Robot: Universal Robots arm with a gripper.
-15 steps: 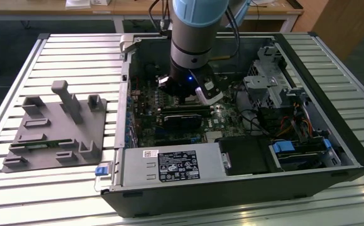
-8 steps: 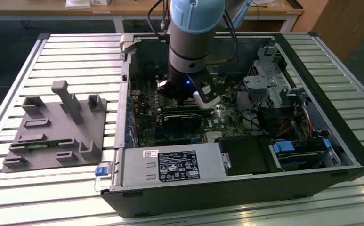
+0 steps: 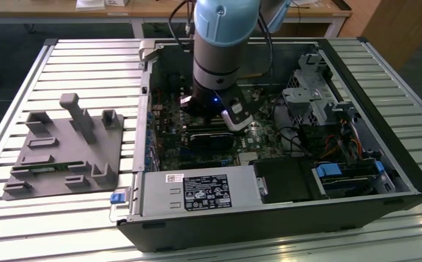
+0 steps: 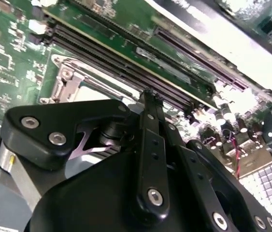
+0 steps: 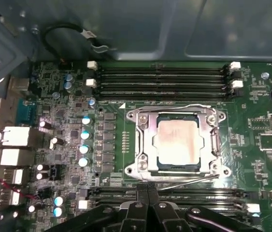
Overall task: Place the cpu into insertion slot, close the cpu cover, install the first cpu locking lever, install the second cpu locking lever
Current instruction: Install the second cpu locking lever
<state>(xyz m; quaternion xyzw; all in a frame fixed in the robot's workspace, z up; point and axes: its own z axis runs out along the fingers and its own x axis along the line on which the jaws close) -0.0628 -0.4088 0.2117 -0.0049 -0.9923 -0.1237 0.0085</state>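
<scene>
The gripper (image 5: 148, 189), its black fingers pressed together and holding nothing, is hovering just beside the slot (image 5: 140, 169), where the dull grey square cpu (image 5: 177, 140) is lying under the silvery windowed cover (image 5: 145, 140).

one cpu (image 5: 177, 140), one cpu cover (image 5: 145, 145)

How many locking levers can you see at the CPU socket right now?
2. One lever runs along the insertion slot's edge farthest from the end effector; the other lever lies along the nearest edge, angled outward. None seems hidden.
</scene>
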